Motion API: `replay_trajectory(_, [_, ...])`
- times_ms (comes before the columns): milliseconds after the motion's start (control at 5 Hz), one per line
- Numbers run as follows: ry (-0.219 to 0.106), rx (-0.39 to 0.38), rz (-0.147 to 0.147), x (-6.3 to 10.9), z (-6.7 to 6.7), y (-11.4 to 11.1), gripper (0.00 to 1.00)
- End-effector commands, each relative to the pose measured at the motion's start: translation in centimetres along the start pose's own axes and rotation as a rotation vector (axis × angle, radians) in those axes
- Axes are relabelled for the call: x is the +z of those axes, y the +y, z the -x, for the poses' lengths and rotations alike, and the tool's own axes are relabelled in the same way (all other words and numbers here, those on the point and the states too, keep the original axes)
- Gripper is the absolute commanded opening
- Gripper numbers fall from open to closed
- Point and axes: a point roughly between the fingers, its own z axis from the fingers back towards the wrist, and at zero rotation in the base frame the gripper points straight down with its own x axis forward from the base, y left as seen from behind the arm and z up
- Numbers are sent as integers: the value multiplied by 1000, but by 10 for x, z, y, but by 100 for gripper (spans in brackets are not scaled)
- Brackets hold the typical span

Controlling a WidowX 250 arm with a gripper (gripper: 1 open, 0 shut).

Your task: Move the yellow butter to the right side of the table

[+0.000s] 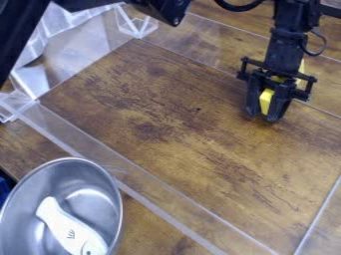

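The yellow butter (268,101) is a small bright yellow block standing between the black fingers of my gripper (272,108), which is shut on it and points steeply down at the table. It sits low over the dark brown wood-grain table (173,129), at the far right part of the top. Most of the butter is hidden by the fingers; whether it touches the wood I cannot tell.
A steel bowl (60,214) with a white toy fish in it stands at the bottom left, outside the clear plastic rim (160,194). White plastic pieces (40,60) lie at the upper left.
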Motion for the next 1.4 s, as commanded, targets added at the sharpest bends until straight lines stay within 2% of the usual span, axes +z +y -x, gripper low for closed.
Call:
replay_trajectory(0, [-52, 42, -1, -1, -11, 14, 100])
replay_trajectory(200, [-46, 52, 0, -2, -9, 17, 100])
replay_trajectory(600, [-55, 66, 5, 6, 0, 22, 100])
replay_trajectory(1000, [-87, 72, 17, 27, 13, 26, 100])
replay_trajectory(1200, [-81, 76, 18, 23, 12, 27, 100])
